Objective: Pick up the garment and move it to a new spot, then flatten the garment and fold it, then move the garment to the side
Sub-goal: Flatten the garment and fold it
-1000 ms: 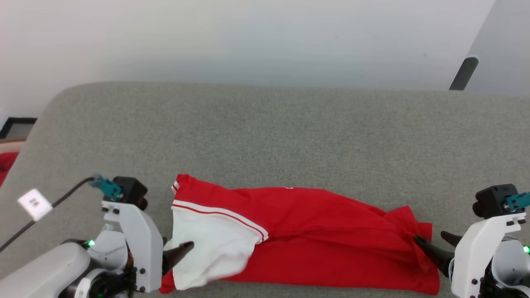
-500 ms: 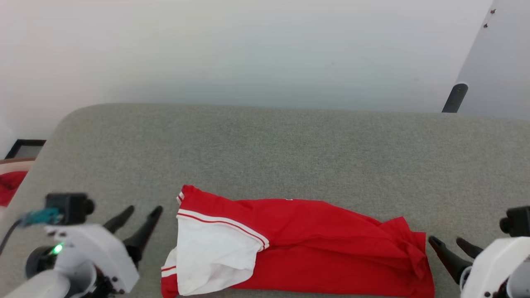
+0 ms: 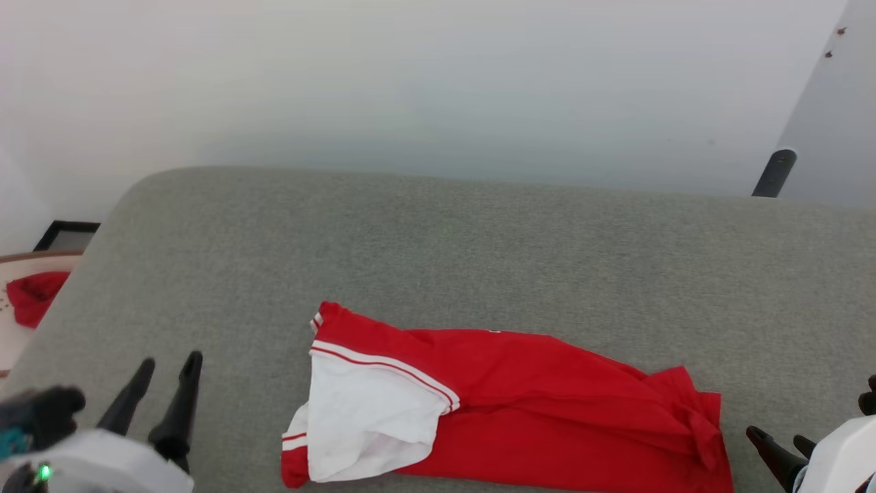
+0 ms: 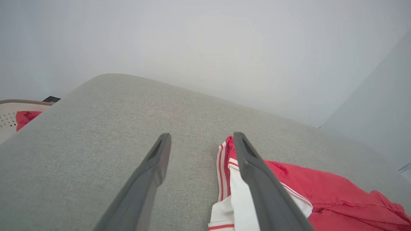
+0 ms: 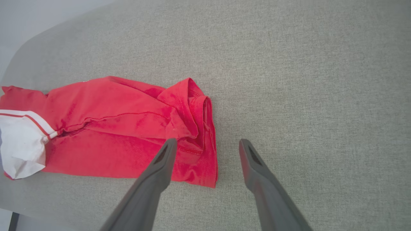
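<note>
1. The garment (image 3: 547,404) is a red jersey with a white sleeve panel edged in red-and-white striped trim.
2. It lies before me as a long, low, folded band, running left to right on the grey fabric surface (image 3: 438,246), close to the near edge.
3. The white sleeve rests on top at my left end, a little crumpled, with a striped cuff showing at the near corner.
4. At my right end the red cloth is bunched into rumpled folds.
5. A long crease runs down the middle, where the upper layer overlaps the lower.
</note>
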Robot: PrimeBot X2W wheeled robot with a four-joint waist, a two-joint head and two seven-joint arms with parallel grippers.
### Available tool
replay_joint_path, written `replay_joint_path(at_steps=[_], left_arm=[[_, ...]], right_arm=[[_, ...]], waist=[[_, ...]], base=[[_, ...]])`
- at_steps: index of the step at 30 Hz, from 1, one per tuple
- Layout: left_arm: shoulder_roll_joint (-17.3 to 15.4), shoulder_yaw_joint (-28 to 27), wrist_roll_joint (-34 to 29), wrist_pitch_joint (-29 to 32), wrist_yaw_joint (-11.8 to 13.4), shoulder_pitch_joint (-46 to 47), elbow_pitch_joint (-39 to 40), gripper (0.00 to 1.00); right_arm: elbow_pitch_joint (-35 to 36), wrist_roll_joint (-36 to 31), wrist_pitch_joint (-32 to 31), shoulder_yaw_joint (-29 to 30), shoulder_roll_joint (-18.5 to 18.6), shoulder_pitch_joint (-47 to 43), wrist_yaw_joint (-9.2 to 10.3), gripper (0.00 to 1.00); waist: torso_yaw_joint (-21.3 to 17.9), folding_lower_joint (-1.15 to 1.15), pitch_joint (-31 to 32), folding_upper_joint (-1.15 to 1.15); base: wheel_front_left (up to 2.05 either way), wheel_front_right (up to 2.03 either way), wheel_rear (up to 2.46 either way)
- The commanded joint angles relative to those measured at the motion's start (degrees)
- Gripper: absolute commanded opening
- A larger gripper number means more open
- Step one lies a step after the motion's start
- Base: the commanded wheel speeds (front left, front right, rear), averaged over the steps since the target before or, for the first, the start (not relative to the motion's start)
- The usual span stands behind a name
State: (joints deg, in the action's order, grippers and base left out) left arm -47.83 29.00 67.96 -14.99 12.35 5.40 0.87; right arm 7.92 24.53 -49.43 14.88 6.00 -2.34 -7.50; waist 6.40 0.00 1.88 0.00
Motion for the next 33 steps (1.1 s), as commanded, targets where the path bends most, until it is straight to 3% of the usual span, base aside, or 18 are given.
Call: replay_joint_path(at_steps=[1,10,18,27,28,29,30,33], left_arm=[[1.84,-2.83,-1.93,-0.13,-0.78,-3.06,-0.55,1.00],[12.45,-15.65,-10.26,-0.09,-6.38,-11.56,-1.41,1.00],[17.65,-16.37,-13.34,-0.10,-10.42,-10.05,-3.21,1.00],[20.26,-16.19,-14.51,-0.10,-12.99,-7.82,-5.26,1.00],[20.58,-16.23,-14.29,-0.10,-13.17,-7.71,-5.47,1.00],[20.76,-16.31,-14.34,-0.10,-13.38,-7.55,-5.68,1.00],[20.97,-16.39,-14.53,-0.10,-13.51,-7.38,-5.86,1.00],[21.62,-16.57,-14.38,-0.10,-13.95,-7.19,-6.07,1.00]], right_arm=[[-0.63,0.01,-0.45,0.79,-0.25,0.57,0.02,1.00],[-5.68,-1.47,-2.41,2.34,-0.10,4.52,0.02,1.00],[-12.06,-2.07,-4.28,1.48,-0.37,8.79,0.02,1.00],[-19.13,-2.14,-5.59,-1.39,0.34,11.74,0.02,1.00],[-19.73,-2.14,-5.61,-2.16,0.66,11.97,0.02,0.91],[-20.38,-1.88,-5.51,-2.63,0.95,12.19,0.02,0.38],[-20.98,-1.38,-5.62,-3.35,1.27,12.40,0.02,0.00],[-21.76,-0.35,-5.44,-4.38,1.89,12.84,-0.01,0.00]], waist=[[0.72,0.00,-0.43,0.00],[3.27,0.00,-3.86,0.00],[5.48,0.00,-7.43,0.00],[6.95,0.00,-9.55,0.00],[7.04,0.00,-9.69,0.00],[7.13,0.00,-9.81,0.00],[7.20,0.00,-9.93,0.00],[7.31,0.00,-10.16,0.00]], base=[[0.00,0.00,0.00],[0.00,0.00,0.00],[0.00,0.00,0.00],[0.00,0.00,0.00],[0.00,0.00,0.00],[0.00,0.00,0.00],[0.00,0.00,0.00],[0.00,0.00,0.00]])
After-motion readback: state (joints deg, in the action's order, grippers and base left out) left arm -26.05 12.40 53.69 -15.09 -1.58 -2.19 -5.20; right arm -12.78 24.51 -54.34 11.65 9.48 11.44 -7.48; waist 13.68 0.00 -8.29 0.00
